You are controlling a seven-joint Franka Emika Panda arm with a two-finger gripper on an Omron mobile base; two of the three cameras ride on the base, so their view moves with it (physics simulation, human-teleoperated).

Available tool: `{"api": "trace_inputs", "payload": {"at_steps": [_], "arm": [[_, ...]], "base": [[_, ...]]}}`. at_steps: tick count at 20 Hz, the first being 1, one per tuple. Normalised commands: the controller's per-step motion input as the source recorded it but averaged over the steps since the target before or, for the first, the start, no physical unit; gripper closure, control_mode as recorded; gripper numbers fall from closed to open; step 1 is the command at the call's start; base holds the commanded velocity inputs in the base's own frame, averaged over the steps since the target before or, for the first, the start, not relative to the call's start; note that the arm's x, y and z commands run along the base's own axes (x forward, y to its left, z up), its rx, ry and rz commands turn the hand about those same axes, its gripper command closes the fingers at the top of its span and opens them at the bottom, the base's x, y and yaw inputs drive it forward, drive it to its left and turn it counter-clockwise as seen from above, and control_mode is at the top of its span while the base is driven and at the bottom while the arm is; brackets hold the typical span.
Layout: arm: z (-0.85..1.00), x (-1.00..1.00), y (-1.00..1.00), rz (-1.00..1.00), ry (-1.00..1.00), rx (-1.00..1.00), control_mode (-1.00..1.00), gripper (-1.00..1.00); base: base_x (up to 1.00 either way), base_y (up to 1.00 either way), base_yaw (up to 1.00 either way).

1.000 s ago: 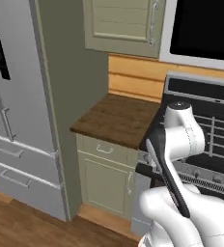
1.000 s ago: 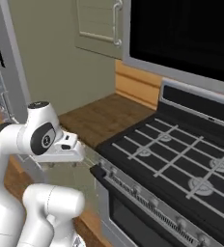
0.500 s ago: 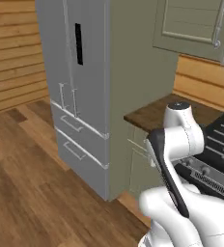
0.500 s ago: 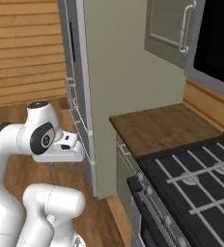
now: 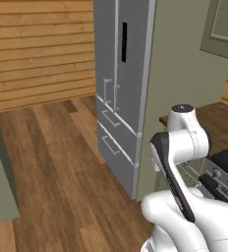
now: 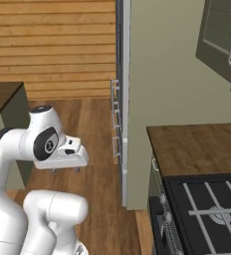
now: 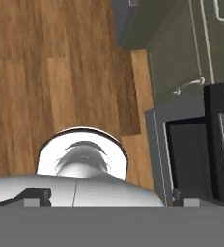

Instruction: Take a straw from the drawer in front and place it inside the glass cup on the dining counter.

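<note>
No text, label, brand, number or sign could be read anywhere: the grey fridge [image 5: 123, 88], the stove [image 6: 207, 214] and the cabinet fronts [image 7: 191, 53] all showed plain, unmarked surfaces.

base turned left; fridge [image 5: 120, 83] now centred.

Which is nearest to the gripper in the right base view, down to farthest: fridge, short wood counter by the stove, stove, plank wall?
Gripper, open, at lower left.
1. Fridge: just to its right.
2. Short wood counter: further right, past the tall sage panel.
3. Stove: lower right corner, close to the counter's rank.
4. Plank wall: far behind, top left.
</note>
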Motion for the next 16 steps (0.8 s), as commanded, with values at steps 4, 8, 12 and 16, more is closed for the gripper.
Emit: {"api": "trace_inputs", "payload": {"at_steps": [4,8,12,16], "arm": [[-0.19,0.36,-0.04,0.34,-0.01,0.03,-1.00,-1.00],[-0.12,1.00,0.13,0.18,0.00,0.04,-1.00,-1.00],[-0.09,1.00,0.28,0.09,0.05,0.00,-1.00,-1.00],[-0.19,0.97,0.18,-0.06,0.02,-0.38,-1.00,-1.00]], "base": [[0.00,0.00,0.00],[0.00,0.00,0.00],[0.00,0.00,0.00],[0.00,0.00,0.00]]}}
